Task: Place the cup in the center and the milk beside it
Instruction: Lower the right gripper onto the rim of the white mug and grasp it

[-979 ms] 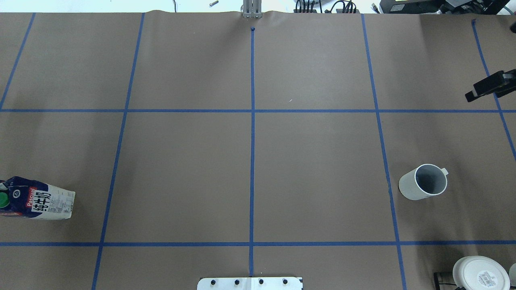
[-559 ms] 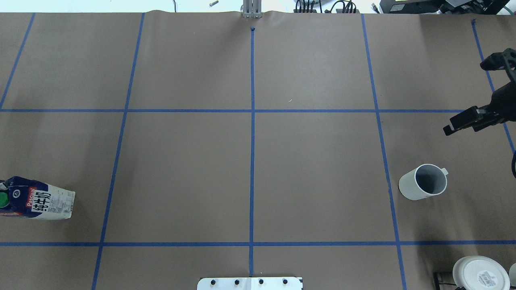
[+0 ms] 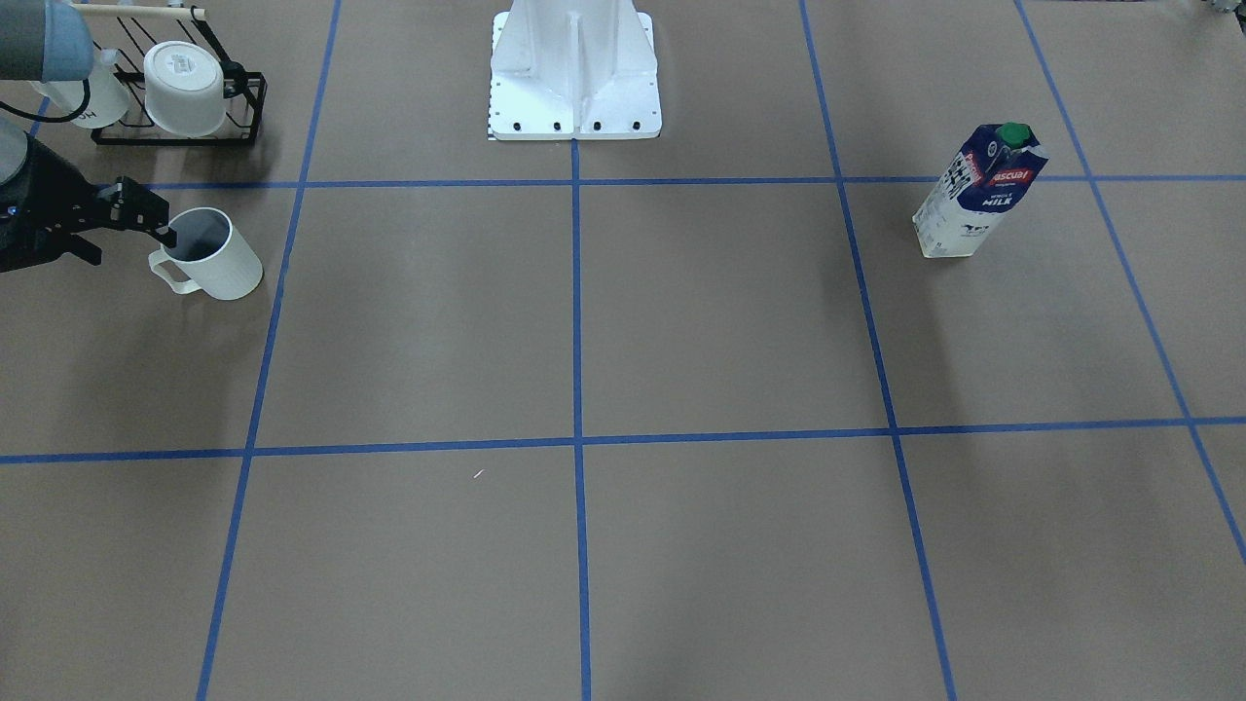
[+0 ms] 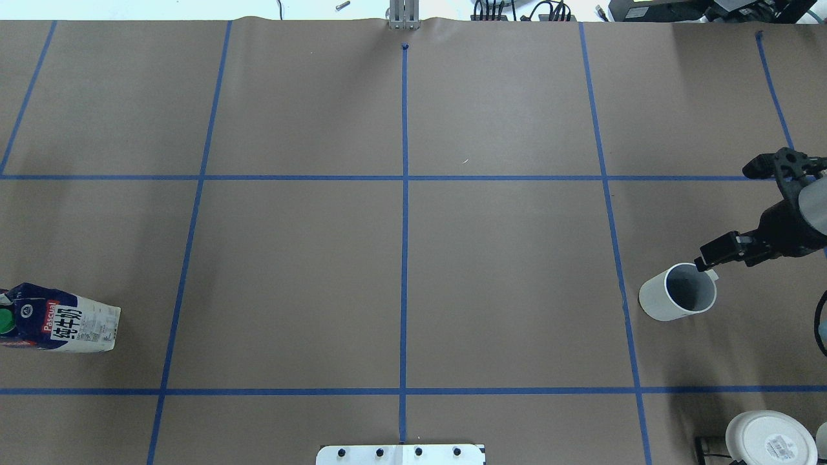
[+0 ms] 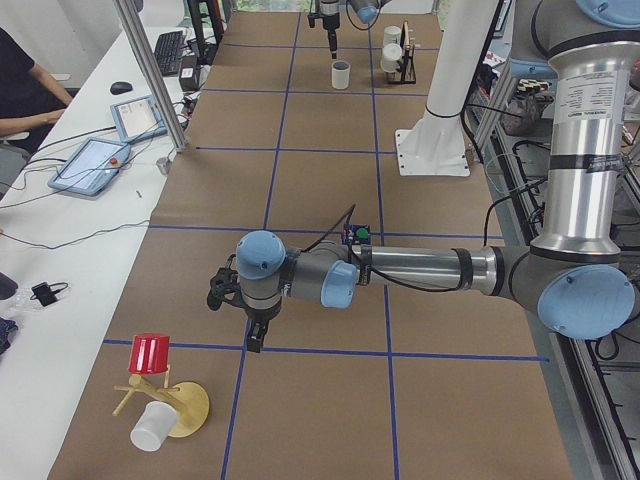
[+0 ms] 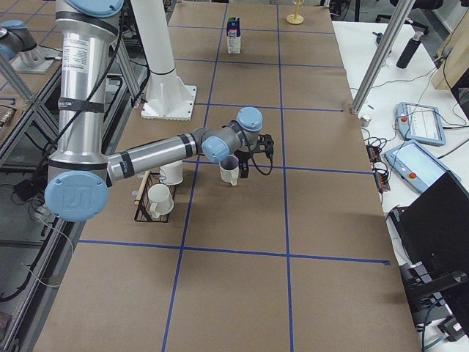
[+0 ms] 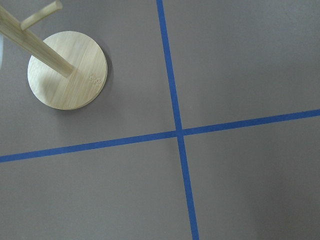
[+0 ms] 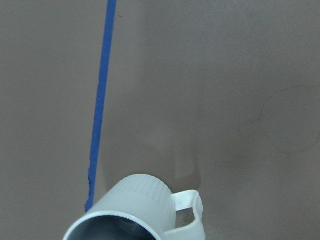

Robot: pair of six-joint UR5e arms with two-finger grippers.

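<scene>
The right gripper [image 4: 709, 258] has moved in from farther out on the table to the cup [image 4: 659, 302]; its dark tip now hangs over the rim, beside the handle.

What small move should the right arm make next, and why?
Probably lower the right gripper slightly so its fingers straddle the rim of the plain white cylindrical mug: it hovers at that rim by the handle, and the mug stands off-centre.

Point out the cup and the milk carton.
cup [image 4: 654, 301]: overhead exterior view, on its white outer side wall.
milk carton [image 3: 976, 200]: exterior front-facing view, on its printed front face.
</scene>
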